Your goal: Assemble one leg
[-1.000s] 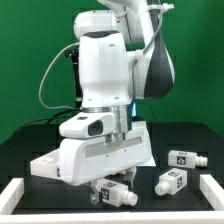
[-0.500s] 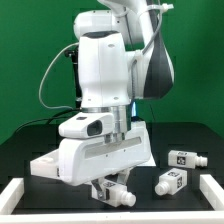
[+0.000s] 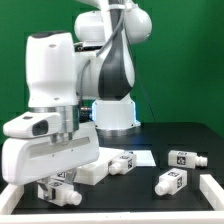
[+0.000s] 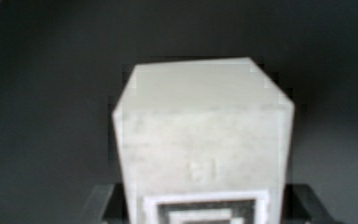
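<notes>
My gripper (image 3: 62,188) is low over the black table at the exterior view's left front, shut on a white leg (image 3: 66,197) that rests on the surface. In the wrist view the same leg (image 4: 202,120) fills the picture between my two dark fingers (image 4: 108,203), with a square tag on its near face. Three more legs lie loose: one (image 3: 123,162) next to the tabletop piece (image 3: 97,169), one (image 3: 172,181) at the front right, one (image 3: 185,158) further back right. The tabletop piece is partly hidden behind my hand.
A white rim (image 3: 212,192) borders the table's front and right. The arm's base (image 3: 112,112) stands at the back middle in front of a green backdrop. My large white hand housing (image 3: 50,155) blocks the view of the table's left part.
The arm has swung from the middle toward the exterior view's left, and the gripper has closed on the leg. A third loose leg has come into view.
</notes>
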Controlling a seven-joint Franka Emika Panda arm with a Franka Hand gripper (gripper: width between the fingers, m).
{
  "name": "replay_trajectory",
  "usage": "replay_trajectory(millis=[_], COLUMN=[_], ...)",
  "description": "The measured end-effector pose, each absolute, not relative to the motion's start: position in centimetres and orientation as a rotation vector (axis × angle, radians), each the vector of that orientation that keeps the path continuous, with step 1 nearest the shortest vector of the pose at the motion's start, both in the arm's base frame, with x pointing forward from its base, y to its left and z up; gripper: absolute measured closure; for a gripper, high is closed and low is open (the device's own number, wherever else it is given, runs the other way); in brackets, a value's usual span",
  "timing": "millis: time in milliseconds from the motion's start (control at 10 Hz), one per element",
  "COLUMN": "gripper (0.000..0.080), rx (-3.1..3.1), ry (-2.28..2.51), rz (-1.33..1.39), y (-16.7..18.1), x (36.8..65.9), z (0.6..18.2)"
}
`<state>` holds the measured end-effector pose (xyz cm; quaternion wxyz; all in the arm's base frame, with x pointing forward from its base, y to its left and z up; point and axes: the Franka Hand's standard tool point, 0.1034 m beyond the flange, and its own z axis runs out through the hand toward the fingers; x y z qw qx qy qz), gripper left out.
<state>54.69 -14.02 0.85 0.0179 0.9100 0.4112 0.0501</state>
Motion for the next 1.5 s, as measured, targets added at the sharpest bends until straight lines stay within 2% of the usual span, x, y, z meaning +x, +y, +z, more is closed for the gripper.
replay_trajectory(millis=[400, 500, 600, 700, 800, 900, 1100, 1200, 1300, 1500], gripper=[0.0518, 0.0448, 0.0275, 0.0275, 0.0176, 0.0158, 0.0151, 0.0151, 0.0151, 0.0151], rx=[2.836, 2.856, 2.869, 2.888, 2.927, 2.992, 3.125, 3.151, 3.151, 3.150], ry=[1.266, 1.213, 1.180, 1.137, 1.065, 0.900, 0.462, 0.361, 0.368, 0.375], rz=[0.154, 0.170, 0.181, 0.185, 0.183, 0.196, 0.197, 0.180, 0.189, 0.187], y=[-13.7, -12.5, -11.3, -10.1, -8.4, -5.7, 0.3, 2.0, 2.5, 2.3], x=[54.8, 55.3, 55.5, 55.4, 55.8, 56.5, 57.9, 59.3, 60.4, 60.2], z=[0.9, 1.8, 2.8, 3.6, 5.1, 6.7, 7.5, 7.5, 7.6, 7.4])
